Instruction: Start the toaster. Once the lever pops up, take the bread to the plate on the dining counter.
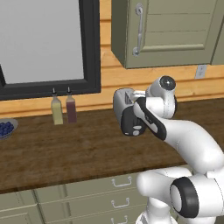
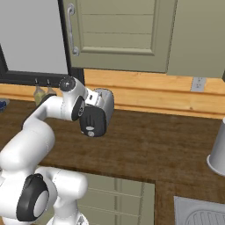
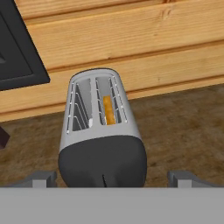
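Observation:
The silver-grey toaster [image 3: 97, 118] stands on the brown worktop against the wood wall, its black end face toward me. It also shows as the toaster [image 1: 124, 101] and the toaster [image 2: 103, 102], partly behind my arm. The bread [image 3: 108, 110] sits low in the right slot, only its tan edge showing. The lever [image 1: 137, 127] is a pale tab on the black face. My gripper [image 3: 112, 178] is open, just in front of and above that face, with one fingertip at each side and nothing between them. The plate and the dining counter are out of view.
Two bottles [image 1: 57, 111] [image 1: 71, 109] stand left of the toaster under a black-framed window [image 1: 92, 48]. A bowl of blue berries [image 1: 6, 127] sits at far left. A pale canister [image 2: 218, 154] and a sink corner [image 2: 202, 214] lie to the right. Olive cabinets [image 1: 170, 30] hang overhead.

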Controlling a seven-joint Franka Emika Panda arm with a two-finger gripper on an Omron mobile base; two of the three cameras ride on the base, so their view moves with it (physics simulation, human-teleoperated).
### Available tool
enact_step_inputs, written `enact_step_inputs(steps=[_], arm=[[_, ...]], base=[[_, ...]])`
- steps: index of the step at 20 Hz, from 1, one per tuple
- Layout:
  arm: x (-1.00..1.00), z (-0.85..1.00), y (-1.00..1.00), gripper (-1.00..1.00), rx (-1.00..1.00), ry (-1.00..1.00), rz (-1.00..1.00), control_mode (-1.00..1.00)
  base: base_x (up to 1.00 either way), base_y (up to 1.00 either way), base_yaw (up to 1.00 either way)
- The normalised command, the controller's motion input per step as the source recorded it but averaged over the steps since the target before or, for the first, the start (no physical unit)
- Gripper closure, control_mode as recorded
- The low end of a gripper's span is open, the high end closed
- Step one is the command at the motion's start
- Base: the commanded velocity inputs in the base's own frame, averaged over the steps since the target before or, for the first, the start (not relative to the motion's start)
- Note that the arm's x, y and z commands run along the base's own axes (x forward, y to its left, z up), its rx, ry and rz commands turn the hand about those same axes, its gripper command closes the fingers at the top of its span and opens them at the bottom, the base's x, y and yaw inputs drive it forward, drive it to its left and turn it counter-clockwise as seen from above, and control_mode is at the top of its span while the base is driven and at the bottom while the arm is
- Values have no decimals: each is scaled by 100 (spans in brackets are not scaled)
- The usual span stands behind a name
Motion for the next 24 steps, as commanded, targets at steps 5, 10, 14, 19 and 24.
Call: enact_step_inputs(steps=[5,10,14,19,24], arm=[[0,0,0,-100,0,0,0,-100],[0,0,0,-100,0,0,0,-100],[0,0,0,-100,0,0,0,-100],[0,0,0,-100,0,0,0,-100],[0,0,0,-100,0,0,0,-100]], base=[[0,0,0],[0,0,0],[0,0,0],[0,0,0],[0,0,0]])
